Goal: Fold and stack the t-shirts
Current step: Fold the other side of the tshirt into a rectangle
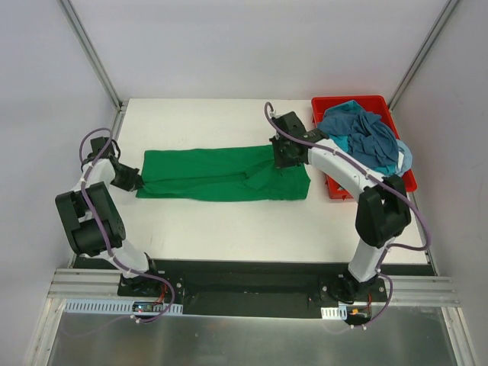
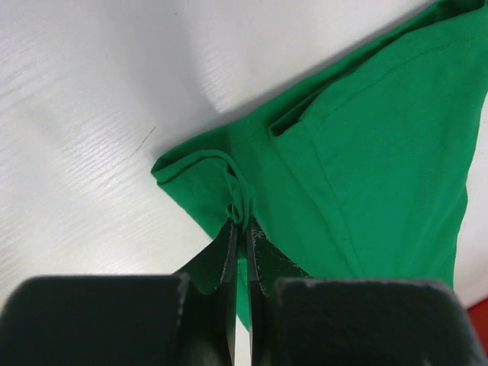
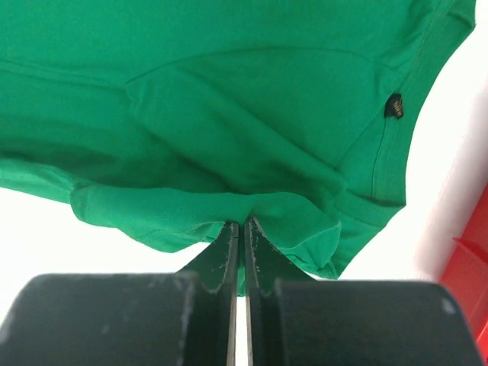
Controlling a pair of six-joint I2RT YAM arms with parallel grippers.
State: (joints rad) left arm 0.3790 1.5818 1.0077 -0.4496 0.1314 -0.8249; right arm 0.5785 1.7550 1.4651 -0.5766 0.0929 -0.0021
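Note:
A green t-shirt (image 1: 221, 175) lies stretched out left to right across the white table (image 1: 229, 229). My left gripper (image 1: 128, 180) is shut on the shirt's left end; in the left wrist view the cloth (image 2: 366, 152) bunches between its tips (image 2: 242, 223). My right gripper (image 1: 284, 155) is shut on a fold of the shirt some way in from its right edge; in the right wrist view the fabric (image 3: 252, 99) hangs pinched at the tips (image 3: 242, 223), a small black label (image 3: 393, 105) visible. More blue and teal shirts (image 1: 366, 137) are heaped in the red bin (image 1: 335, 187).
The red bin stands at the table's back right, close behind my right arm; its edge shows in the right wrist view (image 3: 469, 274). White walls and metal frame posts (image 1: 91, 53) enclose the table on the left, back and right.

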